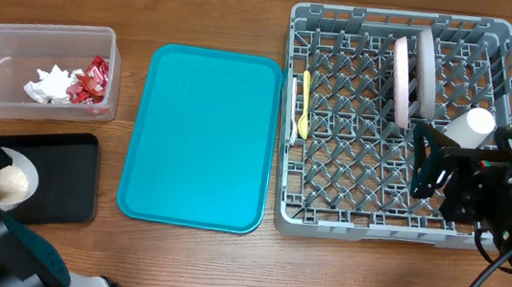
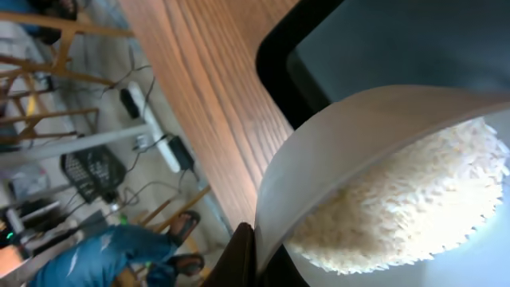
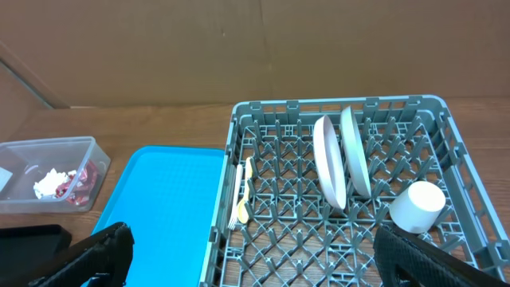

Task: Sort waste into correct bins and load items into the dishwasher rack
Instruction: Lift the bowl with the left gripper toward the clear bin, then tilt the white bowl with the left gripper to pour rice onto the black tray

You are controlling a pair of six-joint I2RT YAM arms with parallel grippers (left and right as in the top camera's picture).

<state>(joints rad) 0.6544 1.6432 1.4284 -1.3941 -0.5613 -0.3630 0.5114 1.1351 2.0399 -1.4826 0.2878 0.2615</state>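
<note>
Clamping the bowl [image 2: 335,151] rim, left gripper [image 2: 253,259] holds it above black tray [image 2: 398,48].

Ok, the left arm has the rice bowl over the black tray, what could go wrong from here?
1. The bowl hangs near the black tray's left edge; tipped rice may land on the table.
2. The left gripper pinches only the rim, so the bowl could slip.
</note>
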